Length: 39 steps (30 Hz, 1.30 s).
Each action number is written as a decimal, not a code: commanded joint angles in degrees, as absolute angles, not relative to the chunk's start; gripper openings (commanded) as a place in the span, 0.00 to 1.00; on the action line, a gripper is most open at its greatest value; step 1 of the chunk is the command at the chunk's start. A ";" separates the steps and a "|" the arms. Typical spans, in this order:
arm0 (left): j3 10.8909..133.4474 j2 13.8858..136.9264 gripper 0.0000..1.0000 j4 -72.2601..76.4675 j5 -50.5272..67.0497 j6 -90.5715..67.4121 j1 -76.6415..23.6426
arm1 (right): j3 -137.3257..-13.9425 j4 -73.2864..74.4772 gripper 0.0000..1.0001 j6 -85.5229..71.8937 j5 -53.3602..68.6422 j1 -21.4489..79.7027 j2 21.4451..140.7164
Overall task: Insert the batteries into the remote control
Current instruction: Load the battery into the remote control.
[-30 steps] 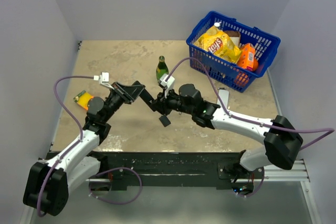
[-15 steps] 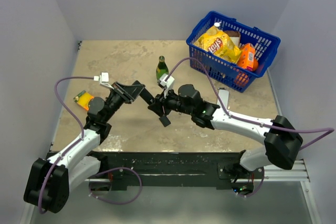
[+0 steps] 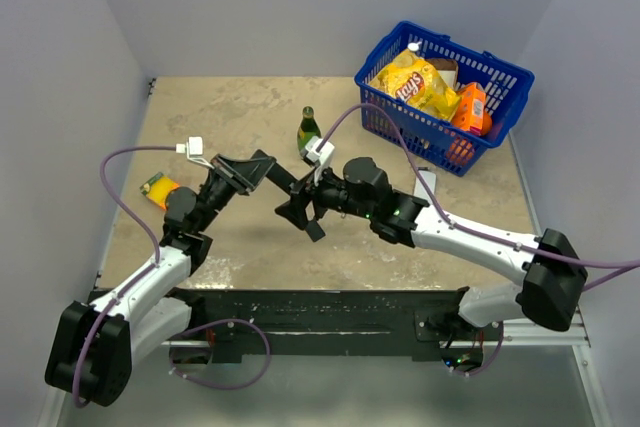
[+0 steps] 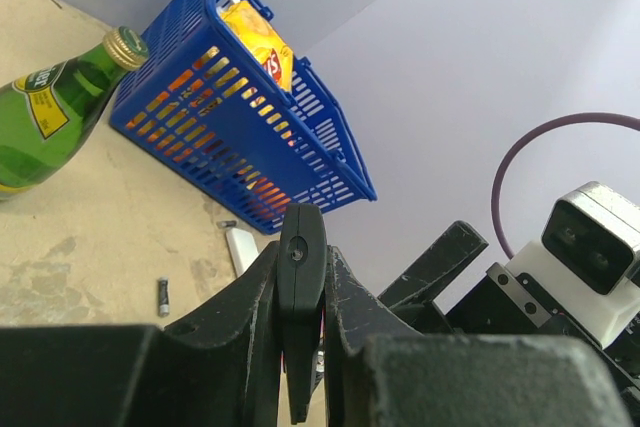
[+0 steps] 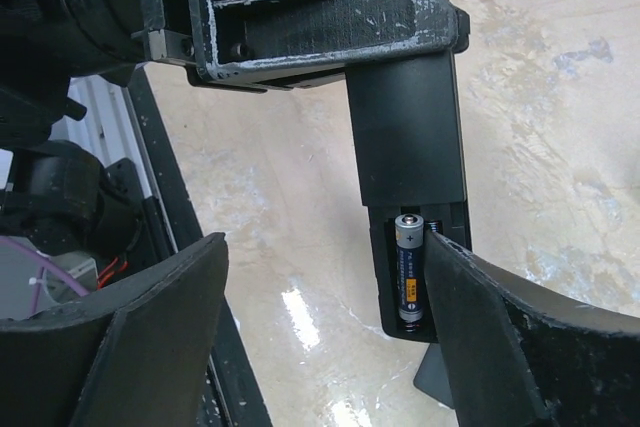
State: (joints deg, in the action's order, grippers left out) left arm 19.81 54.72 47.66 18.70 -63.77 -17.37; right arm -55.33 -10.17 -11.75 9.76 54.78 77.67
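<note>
You can read a plus sign at the top of the battery [image 5: 408,272] lying in the remote control [image 5: 408,147], and the red Lay's logo on the yellow chip bag [image 3: 412,83] in the blue basket [image 3: 418,129], while the label on the green bottle [image 4: 45,122] is illegible

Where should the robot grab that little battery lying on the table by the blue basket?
Probably across its middle, from straight above. The battery lies flat on the table, a thin cylinder with bare surface around it, so fingers closing on its long sides should pinch it. The open right gripper is free for it.
</note>
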 commanded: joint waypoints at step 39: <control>25.49 60.03 0.00 59.85 34.54 -66.62 -18.46 | -62.76 -0.79 0.97 -4.22 11.34 53.70 73.66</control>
